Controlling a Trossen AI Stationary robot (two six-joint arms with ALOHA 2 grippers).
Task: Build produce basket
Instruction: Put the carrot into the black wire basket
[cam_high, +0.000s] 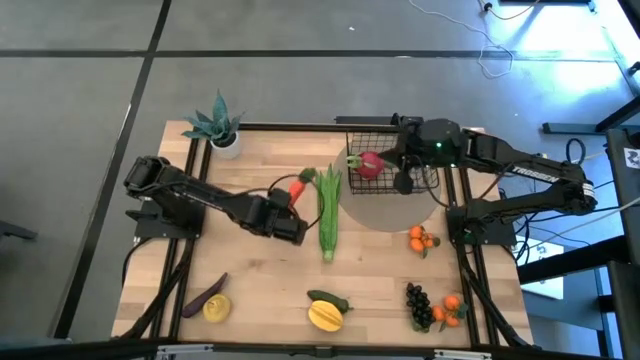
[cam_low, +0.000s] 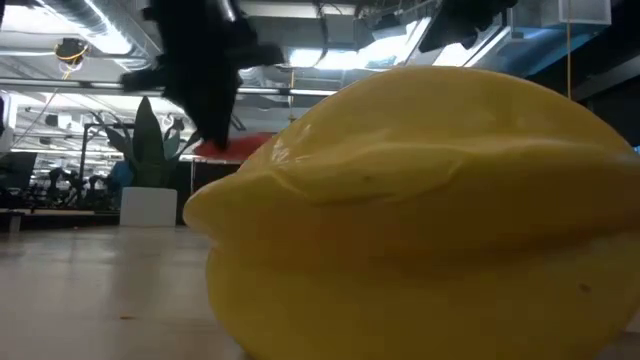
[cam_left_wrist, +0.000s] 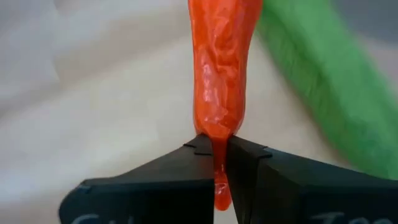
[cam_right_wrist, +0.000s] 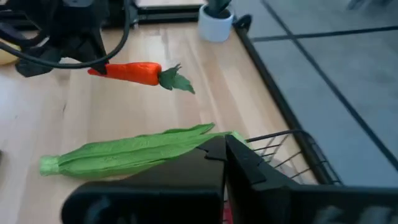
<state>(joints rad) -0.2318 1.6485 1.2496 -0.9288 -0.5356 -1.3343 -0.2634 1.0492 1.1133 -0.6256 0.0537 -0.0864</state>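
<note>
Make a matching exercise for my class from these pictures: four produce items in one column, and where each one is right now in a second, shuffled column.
Items:
1. carrot
2. radish
3. corn
4. grapes

Places:
A. lying flat on the table's middle
B. pinched by its tip in the left gripper
C. near the table's front right corner, beside oranges
D. at the basket, under the right gripper

Pairs: 1-B, 2-D, 3-A, 4-C
</note>
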